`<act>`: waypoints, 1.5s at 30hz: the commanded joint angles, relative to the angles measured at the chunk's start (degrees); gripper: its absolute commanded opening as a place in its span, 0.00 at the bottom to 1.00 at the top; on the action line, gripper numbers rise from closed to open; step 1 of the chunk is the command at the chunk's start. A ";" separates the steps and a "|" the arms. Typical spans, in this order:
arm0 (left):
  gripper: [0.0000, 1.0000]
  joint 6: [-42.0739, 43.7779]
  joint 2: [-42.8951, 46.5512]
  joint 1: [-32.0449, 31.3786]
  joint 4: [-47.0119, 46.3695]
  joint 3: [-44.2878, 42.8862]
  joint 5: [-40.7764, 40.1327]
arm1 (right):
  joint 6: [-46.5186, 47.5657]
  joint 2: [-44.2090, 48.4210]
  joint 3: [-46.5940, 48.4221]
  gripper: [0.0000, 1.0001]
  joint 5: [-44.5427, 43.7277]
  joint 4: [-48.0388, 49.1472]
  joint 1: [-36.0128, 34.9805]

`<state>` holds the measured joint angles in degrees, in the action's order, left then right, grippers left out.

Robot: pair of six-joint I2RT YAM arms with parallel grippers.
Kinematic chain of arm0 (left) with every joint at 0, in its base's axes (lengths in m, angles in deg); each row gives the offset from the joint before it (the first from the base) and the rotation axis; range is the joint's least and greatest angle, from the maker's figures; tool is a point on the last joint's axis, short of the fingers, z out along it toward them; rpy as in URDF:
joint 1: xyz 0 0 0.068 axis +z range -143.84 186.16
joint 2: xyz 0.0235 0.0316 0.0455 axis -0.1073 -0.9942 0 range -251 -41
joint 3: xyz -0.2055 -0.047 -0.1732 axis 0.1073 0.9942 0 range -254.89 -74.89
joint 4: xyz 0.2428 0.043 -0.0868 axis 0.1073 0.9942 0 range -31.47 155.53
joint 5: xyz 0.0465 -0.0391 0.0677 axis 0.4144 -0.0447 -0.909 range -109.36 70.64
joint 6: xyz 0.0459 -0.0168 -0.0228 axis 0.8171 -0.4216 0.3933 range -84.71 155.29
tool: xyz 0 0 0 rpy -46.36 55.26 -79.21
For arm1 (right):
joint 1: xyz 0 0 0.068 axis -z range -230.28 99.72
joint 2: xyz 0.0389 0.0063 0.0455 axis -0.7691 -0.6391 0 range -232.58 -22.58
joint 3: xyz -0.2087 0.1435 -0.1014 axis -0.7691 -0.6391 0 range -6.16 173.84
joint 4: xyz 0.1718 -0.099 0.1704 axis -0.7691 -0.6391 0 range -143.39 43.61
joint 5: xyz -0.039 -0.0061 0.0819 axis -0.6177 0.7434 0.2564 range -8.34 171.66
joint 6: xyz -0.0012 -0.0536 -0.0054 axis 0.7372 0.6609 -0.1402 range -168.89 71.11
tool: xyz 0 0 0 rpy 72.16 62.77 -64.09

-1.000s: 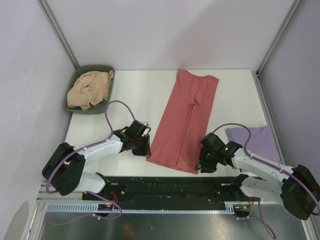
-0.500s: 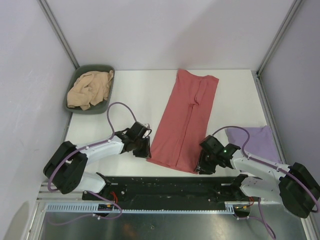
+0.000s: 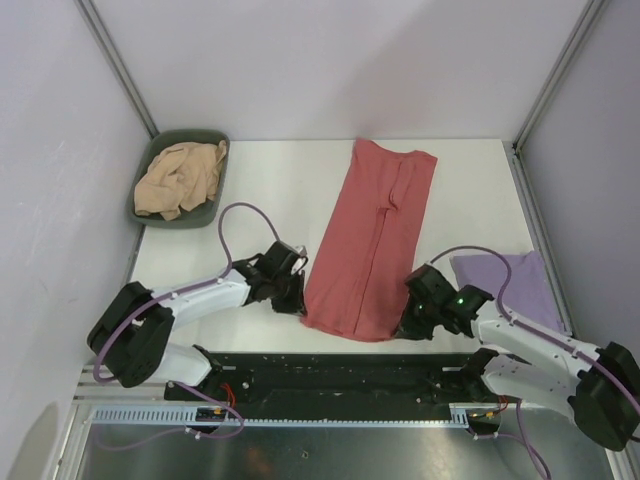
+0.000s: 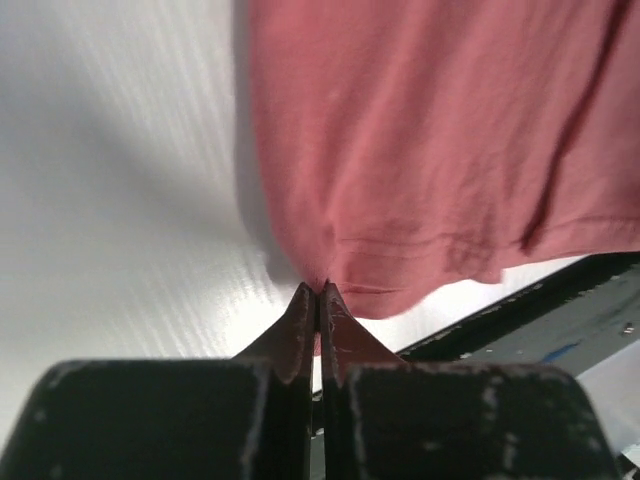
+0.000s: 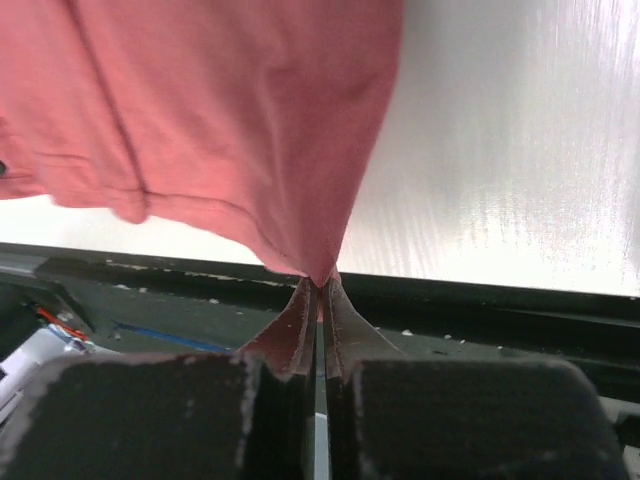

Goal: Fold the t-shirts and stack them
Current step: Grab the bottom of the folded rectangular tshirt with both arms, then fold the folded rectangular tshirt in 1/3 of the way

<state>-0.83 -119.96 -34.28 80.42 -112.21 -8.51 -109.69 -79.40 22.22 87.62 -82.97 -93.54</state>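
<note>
Top external: folded salmon-red cotton t-shirt (image 3: 375, 235) lies on the white surface (image 3: 270, 190), left fingers (image 4: 298, 330) and right fingers (image 5: 298, 325) each pinching a near hem corner, pinched fabric hidden between tips.

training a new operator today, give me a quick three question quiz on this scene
1. True or false: the left gripper and the right gripper are each shut on a near hem corner of the salmon-red t-shirt.
2. Where does the tan-beige t-shirt lie? A) in the dark green bin B) on the salmon-red t-shirt C) hanging from a gripper
3. Fill in: by the robot's own sides, the lavender t-shirt lies to the ____ of the salmon-red one.
Key: 1 true; 2 A; 3 right
</note>
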 commanded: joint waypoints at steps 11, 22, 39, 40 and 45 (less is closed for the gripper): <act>0.00 0.15 -18.65 2.78 -1.00 -35.00 1.43 | 14.38 -9.33 19.27 0.00 -9.03 2.26 15.81; 0.00 1.55 -38.58 7.98 -9.93 -53.45 -0.41 | 20.78 -29.57 30.87 0.00 -14.91 15.78 25.22; 0.00 0.13 -41.82 10.32 -12.92 -58.46 -2.06 | 22.35 -38.10 37.26 0.00 -14.03 19.06 31.24; 0.00 0.06 -41.50 10.57 -13.06 -58.34 -2.02 | 22.46 -37.49 37.22 0.00 -14.08 19.03 31.36; 0.00 -0.58 -42.32 11.67 -13.31 -59.65 -1.22 | 23.06 -37.45 38.21 0.00 -13.70 19.33 32.32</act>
<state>-0.76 -164.63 -23.95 69.71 -168.52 -9.01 -87.76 -118.79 57.10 74.81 -65.33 -62.24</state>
